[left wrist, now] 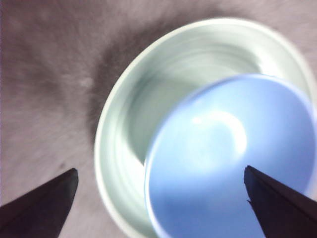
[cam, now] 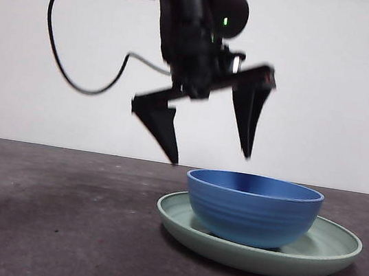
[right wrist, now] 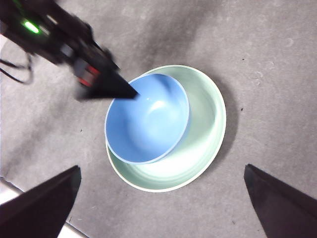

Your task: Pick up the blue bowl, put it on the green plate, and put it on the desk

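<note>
Left gripper (cam: 210,152) hangs tilted, jaws spread, above blue bowl (cam: 252,208) on green plate (cam: 326,251)

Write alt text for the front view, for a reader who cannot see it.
A round, deep blue bowl sits off-centre inside a wide, pale green plate on a dark, speckled desk. The left gripper, two black jaws spread open and holding nothing, hangs just above the bowl's rim. A white wall fills the background.
</note>
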